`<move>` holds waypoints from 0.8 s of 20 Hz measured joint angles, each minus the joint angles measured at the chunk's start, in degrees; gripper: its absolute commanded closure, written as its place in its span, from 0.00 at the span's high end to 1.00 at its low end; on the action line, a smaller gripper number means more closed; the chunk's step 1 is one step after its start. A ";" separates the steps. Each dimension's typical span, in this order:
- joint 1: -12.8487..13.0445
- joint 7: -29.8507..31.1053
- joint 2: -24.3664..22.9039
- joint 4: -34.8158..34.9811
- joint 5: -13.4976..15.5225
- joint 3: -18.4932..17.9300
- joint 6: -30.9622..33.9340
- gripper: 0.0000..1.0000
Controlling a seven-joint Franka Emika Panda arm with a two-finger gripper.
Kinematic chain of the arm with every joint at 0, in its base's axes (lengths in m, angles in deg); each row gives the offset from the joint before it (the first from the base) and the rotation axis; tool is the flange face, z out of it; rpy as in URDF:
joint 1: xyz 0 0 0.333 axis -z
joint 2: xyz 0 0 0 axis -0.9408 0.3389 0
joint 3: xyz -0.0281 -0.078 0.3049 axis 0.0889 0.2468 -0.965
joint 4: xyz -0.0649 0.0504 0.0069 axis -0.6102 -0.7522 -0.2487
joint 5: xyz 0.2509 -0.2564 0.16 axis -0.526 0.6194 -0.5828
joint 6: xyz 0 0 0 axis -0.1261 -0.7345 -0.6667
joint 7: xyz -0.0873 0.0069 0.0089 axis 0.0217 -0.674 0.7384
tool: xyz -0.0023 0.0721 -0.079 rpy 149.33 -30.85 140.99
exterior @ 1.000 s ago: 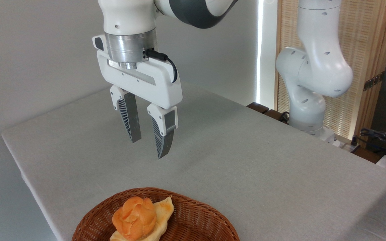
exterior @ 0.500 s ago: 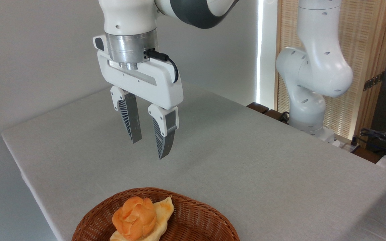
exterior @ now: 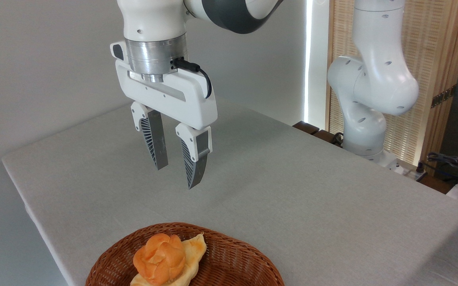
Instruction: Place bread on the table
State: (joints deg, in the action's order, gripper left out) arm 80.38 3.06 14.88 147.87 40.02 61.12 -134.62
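Note:
The bread [exterior: 159,258], a small round orange bun with a folded, rose-like top, lies in a brown wicker basket [exterior: 233,264] at the bottom edge, resting on a longer pale-yellow pastry [exterior: 192,249]. My gripper [exterior: 176,176] hangs open well above the light grey table [exterior: 292,190], behind and above the basket, with nothing between its ribbed fingers [exterior: 191,167]. The fingertips point down and stand clearly apart from the bread.
The arm's white base [exterior: 366,131] stands at the table's back right. Cables and dark items [exterior: 457,167] lie at the right edge. The table's left edge [exterior: 18,186] drops off near a grey wall.
The gripper has not moved and stays open; the bread and basket have not moved.

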 measured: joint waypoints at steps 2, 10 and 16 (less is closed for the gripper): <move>0.00 0.00 0.00 0.00 0.00 0.00 0.00 1.00; -0.12 0.00 -0.16 -0.02 0.00 -0.14 0.00 1.00; -0.27 0.00 0.16 1.54 -0.02 -0.51 -5.60 1.00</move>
State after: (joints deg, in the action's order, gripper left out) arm 80.12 3.06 15.04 149.42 40.00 60.61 -140.22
